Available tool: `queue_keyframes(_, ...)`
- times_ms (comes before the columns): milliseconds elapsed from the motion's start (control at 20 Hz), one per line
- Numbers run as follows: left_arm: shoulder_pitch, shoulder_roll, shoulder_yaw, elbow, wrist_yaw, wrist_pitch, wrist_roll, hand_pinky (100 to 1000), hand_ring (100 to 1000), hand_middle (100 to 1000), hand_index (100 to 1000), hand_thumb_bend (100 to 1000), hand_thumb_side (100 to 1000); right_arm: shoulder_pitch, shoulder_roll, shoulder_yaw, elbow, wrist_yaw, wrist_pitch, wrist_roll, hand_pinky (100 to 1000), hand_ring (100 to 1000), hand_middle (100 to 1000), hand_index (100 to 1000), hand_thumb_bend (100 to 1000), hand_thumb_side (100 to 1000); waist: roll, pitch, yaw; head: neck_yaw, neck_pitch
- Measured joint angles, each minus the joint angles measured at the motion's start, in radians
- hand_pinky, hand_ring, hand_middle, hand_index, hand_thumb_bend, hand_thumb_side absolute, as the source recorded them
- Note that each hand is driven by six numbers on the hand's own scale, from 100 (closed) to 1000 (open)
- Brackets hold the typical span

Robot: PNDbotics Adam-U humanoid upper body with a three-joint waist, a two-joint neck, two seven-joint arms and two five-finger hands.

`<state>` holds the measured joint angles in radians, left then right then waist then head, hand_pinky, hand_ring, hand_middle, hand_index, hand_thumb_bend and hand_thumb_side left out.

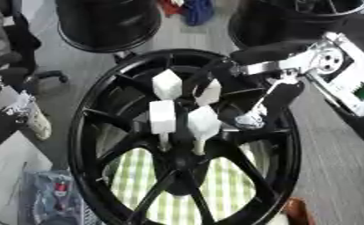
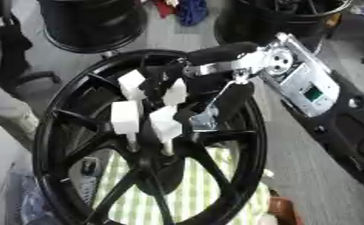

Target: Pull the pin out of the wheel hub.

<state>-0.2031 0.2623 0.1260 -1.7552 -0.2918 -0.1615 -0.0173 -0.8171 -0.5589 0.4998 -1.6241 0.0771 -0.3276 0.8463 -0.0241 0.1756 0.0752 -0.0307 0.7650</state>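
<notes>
A large black wheel rim (image 1: 85, 132) lies flat in the middle of both views. Several pins with white block heads stand up from its hub (image 1: 181, 154): two at the back (image 1: 167, 84) (image 1: 209, 92) and two nearer me (image 1: 162, 116) (image 1: 203, 123). My right arm comes in from the upper right with its silver wrist joint (image 1: 323, 59). The black right hand (image 1: 274, 103) hangs over the right side of the hub, close beside the right-hand pins. Whether it touches a pin is hidden by its dark shape against the spokes. My left hand shows at the left edge of the left eye view.
Two more black rims (image 1: 108, 24) (image 1: 293, 17) stand on the floor behind. A green-checked cloth (image 1: 223, 189) lies under the wheel. At the left are a chair base (image 1: 46, 75) and a person's light shoe (image 1: 39, 124); a clear bag (image 1: 50, 200) lies lower left.
</notes>
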Motion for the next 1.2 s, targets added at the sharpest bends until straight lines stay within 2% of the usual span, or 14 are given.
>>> queue_keyframes(400, 0.000, 0.000, 0.000, 0.000, 0.000, 0.001, -0.001, 800, 775, 815, 885, 346, 606, 0.004, 0.003, 0.000, -0.010, 0.037, 0.000, 0.000, 836, 783, 845, 960, 101, 393, 0.000, -0.001, -0.002, 0.001, 0.000)
queue_keyframes(800, 0.000, 0.000, 0.000, 0.000, 0.000, 0.001, -0.001, 798, 776, 816, 885, 343, 607, 0.026, -0.012, 0.005, -0.076, 0.050, 0.000, 0.000, 785, 756, 833, 951, 100, 379, 0.000, -0.001, -0.008, 0.005, 0.000)
queue_keyframes(1200, 0.000, 0.000, 0.000, 0.001, 0.000, 0.001, -0.001, 797, 777, 816, 886, 342, 607, 0.035, -0.036, 0.003, -0.131, 0.046, 0.010, 0.010, 781, 764, 836, 953, 100, 379, 0.000, -0.001, -0.013, 0.008, 0.000)
